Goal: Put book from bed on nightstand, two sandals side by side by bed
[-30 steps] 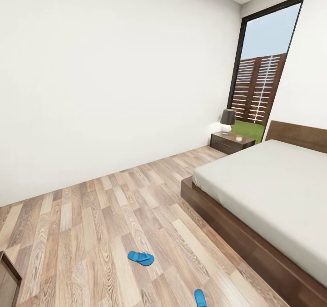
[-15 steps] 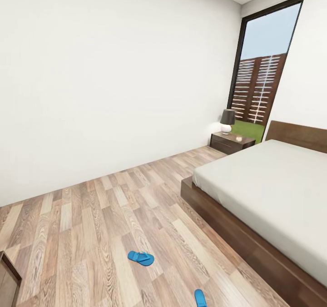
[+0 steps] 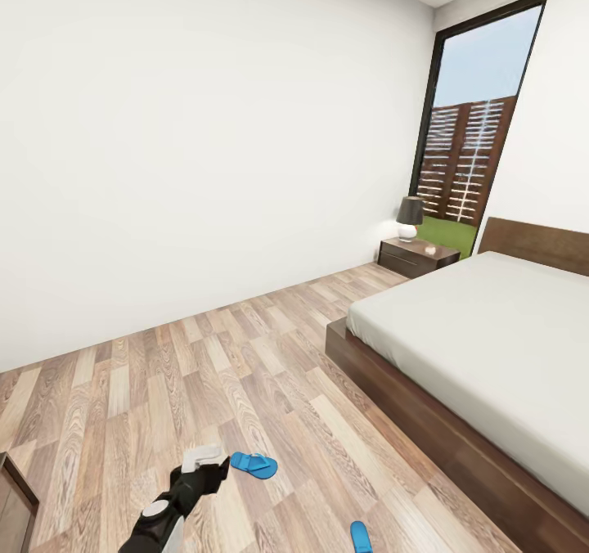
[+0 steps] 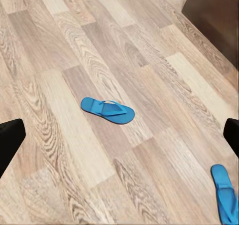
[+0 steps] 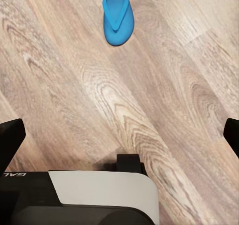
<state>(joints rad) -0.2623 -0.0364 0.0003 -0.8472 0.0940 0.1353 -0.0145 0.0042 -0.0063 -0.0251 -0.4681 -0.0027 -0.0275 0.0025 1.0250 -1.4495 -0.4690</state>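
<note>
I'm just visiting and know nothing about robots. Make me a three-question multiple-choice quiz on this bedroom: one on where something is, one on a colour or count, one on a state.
1. Where does the lamp stand?
A. on the nightstand
B. on the bed
C. on the floor

2. How many blue sandals lie on the floor?
A. one
B. two
C. four

3. How is the left gripper set?
A. shut on a sandal
B. shut, holding nothing
C. open, holding nothing

Answers:
1. A: the dark-shaded lamp sits on the nightstand's top, by the window.
2. B: the head view shows one sandal near the left arm and a second sandal at the picture's lower edge.
3. C: in the left wrist view its fingers stand wide apart, with bare floor and a sandal between them.
</note>
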